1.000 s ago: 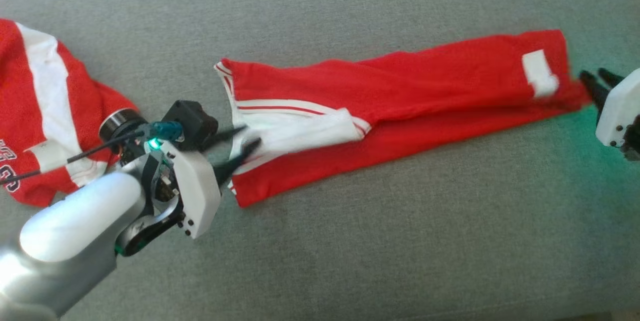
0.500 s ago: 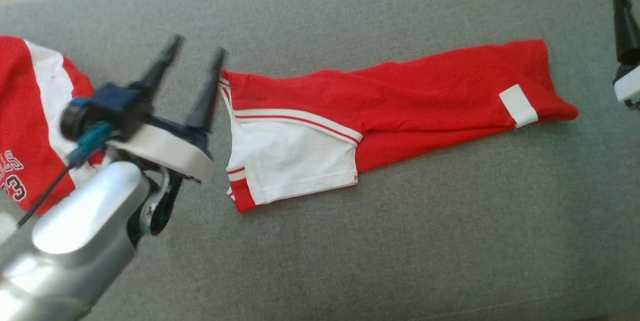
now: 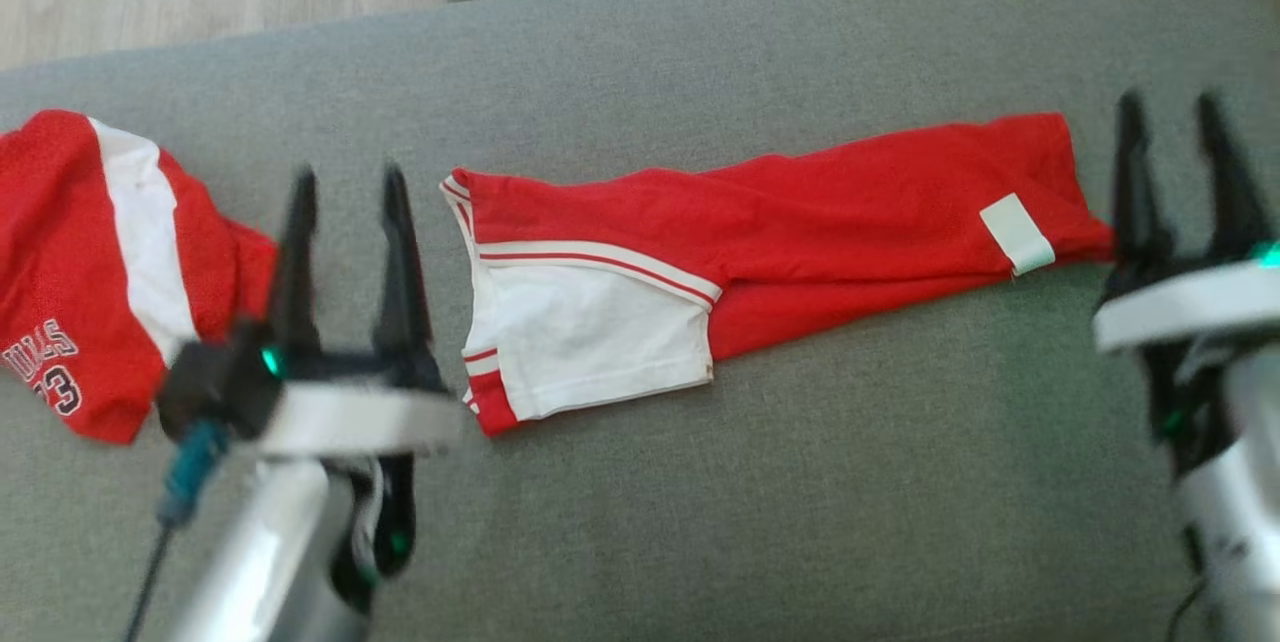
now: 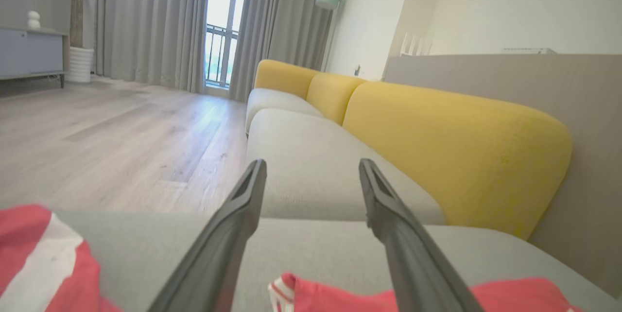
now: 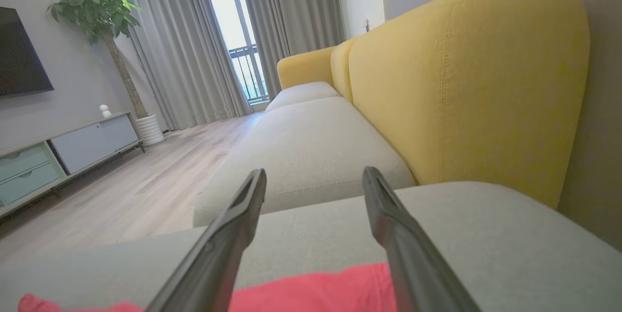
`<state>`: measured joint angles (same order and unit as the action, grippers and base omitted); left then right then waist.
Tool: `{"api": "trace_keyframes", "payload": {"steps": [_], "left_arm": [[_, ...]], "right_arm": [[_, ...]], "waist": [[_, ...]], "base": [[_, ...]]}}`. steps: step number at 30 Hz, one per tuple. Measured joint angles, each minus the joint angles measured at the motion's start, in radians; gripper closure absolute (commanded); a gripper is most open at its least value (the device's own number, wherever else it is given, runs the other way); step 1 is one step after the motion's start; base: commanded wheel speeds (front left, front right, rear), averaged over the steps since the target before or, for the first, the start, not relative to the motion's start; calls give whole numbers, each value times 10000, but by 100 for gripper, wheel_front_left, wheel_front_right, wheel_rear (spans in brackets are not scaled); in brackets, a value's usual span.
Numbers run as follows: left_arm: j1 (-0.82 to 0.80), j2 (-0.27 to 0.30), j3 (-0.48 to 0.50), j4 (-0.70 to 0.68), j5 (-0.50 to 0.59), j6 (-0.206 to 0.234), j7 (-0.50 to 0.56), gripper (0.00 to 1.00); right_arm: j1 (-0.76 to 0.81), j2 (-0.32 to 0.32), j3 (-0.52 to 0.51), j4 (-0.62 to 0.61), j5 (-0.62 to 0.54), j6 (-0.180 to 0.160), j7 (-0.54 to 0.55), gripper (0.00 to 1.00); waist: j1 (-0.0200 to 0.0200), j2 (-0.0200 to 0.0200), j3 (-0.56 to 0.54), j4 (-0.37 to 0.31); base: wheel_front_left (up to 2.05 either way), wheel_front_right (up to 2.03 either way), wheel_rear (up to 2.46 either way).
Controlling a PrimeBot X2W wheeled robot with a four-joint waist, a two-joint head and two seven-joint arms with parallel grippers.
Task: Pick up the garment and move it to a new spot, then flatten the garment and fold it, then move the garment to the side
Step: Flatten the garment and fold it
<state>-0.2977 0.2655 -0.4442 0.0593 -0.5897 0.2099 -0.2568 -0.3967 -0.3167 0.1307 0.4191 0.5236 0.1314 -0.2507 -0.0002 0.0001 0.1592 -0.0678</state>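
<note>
Cushion [image 3: 750, 522] bears one garment [image 3: 800, 222], one jersey [image 3: 60, 252]; left tool [image 3: 348, 184], right tool [image 3: 1172, 112] gape.

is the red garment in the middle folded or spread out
Folded: the red garment lies as a long narrow strip on the grey cushion, with its white panel layered over the left end.

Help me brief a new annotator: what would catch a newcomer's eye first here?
A long red fabric garment with a white panel lies stretched across the grey upholstered seat. The left gripper and right gripper hover open at its two ends, holding nothing. A crumpled red-and-white jersey with lettering lies at the far left.
</note>
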Motion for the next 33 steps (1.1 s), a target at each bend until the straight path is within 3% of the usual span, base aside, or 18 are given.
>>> {"api": "trace_keyframes", "payload": {"steps": [6, 14, 24, 33], "left_arm": [[1023, -947, 984, 506, 1208, -1022, 2, 0], [1200, -1685, 1977, 780, 2240, -2123, 2, 0], [1019, -2048, 2197, 1197, 2882, -2721, 2, 0], [545, -2163, 2151, 1321, 3173, -2824, 2, 0]], "right_arm": [[1318, 966, -663, -600, -1022, 0, 0, 0], [1520, 1202, -1150, -1308, -1563, 0, 362, 0], [1467, 1220, -1597, -1450, -1870, 0, 1066, 0], [-87, 1885, -4169, 267, -2924, 0, 2677, 0]], "waist": [[0, 0, -142, 57], [1, 0, -92, 90], [2, 0, 390, 248], [3, 0, 988, 712]], "base": [[0, 0, 0], [0, 0, 0], [0, 0, 0], [0, 0, 0]]}}
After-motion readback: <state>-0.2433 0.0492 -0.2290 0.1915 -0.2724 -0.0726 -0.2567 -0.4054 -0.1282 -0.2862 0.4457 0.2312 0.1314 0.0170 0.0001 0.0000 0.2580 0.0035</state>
